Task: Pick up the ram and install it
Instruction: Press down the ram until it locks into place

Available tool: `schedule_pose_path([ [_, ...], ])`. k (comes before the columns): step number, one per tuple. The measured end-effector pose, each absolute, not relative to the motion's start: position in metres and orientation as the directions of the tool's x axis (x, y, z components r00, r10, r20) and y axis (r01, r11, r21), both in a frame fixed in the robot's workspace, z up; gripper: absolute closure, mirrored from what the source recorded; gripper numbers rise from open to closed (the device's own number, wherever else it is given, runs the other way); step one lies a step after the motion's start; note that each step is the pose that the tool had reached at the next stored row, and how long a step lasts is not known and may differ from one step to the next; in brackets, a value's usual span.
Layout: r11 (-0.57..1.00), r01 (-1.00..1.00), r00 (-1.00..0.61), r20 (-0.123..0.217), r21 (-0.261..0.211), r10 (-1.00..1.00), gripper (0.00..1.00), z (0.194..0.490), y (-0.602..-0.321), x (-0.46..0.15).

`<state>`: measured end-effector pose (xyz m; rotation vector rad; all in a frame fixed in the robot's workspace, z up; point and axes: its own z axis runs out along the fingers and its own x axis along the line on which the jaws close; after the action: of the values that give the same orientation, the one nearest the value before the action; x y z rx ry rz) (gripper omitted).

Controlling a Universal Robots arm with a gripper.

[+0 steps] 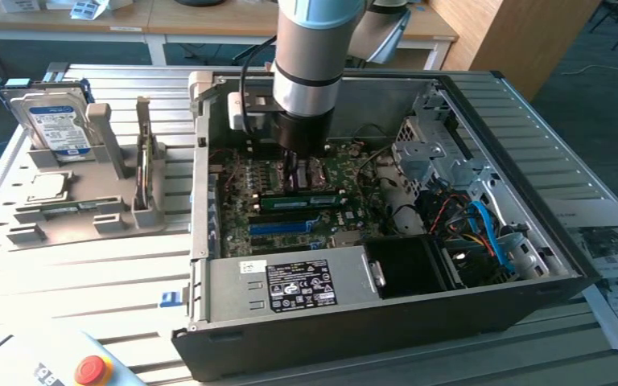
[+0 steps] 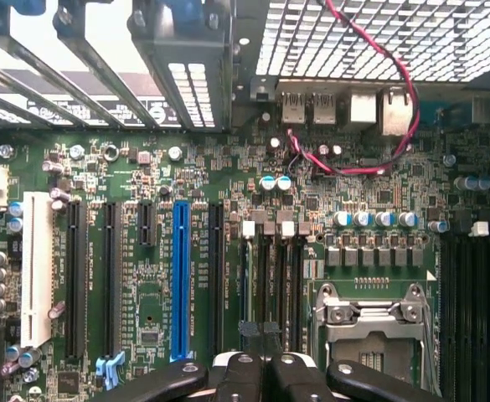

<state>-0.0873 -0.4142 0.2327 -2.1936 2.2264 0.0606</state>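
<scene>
step: looks like the seating part of the install. The pick-up seems done, since the ram [image 1: 303, 199] is inside the case [image 1: 395, 334] and not out on the rack.

ram: green stick standing on edge along the motherboard [image 1: 357, 173], lined up with the slots, one black slot over from the long blue slot [image 1: 287, 227]. Pretty sure it's in a memory slot, but I can't tell if it's clicked fully home.

gripper: the gripper [image 1: 296, 170] is pinched fully closed, pointing straight down just beside the ram. I don't see the stick clamped between the fingers, and I can't say whether the tips touch it. In the wrist view the gripper [image 2: 261, 339] hangs over the narrow black slots next to the processor socket [image 2: 370, 314].

what it calls for: my guess is even, straight-down pressure along the top edge until the end clips latch. Tilt it and one end pops up.

case contents: motherboard, power supply [image 1: 287, 285] at the front, and a bundle of cables [image 1: 481, 225] toward the exterior view's right.

rack contents: the grey rack [image 1: 84, 213] outside the case holds a hard drive [image 1: 57, 121] standing up and a small square chip [image 1: 49, 186] lying flat.
</scene>
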Motion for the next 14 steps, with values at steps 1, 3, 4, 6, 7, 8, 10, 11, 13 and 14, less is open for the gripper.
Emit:
schedule_pose_path([
  [1, 0.015, -1.000, -0.015, -0.038, 0.016, -0.999, 0.90, 0.2327, -0.4142, -0.0885],
  [3, 0.015, -1.000, -0.015, -0.038, 0.015, -0.999, 0.90, 0.2327, -0.4142, -0.0907],
  [4, 0.015, -1.000, -0.015, -0.038, 0.014, -0.999, 0.90, 0.2327, -0.4141, -0.0915],
  [6, 0.015, -1.000, -0.015, -0.038, 0.014, -0.999, 0.90, 0.2327, -0.4141, -0.0915],
  [7, 0.015, -1.000, -0.015, -0.038, 0.014, -0.999, 0.90, 0.2327, -0.4142, -0.0915],
  [8, 0.014, -1.000, -0.015, -0.038, 0.014, -0.999, 0.90, 0.2325, -0.4142, -0.0916],
  [10, 0.015, -1.000, -0.015, -0.038, 0.014, -0.999, 0.90, 0.2314, -0.4142, -0.0922],
  [11, 0.015, -1.000, -0.015, -0.038, 0.014, -0.999, 0.90, 0.2309, -0.4142, -0.0926],
  [13, 0.014, -1.000, -0.015, -0.038, 0.014, -0.999, 0.90, 0.2302, -0.4142, -0.0929],
  [14, 0.014, -1.000, -0.015, -0.038, 0.014, -0.999, 0.90, 0.2300, -0.4142, -0.0930],
])
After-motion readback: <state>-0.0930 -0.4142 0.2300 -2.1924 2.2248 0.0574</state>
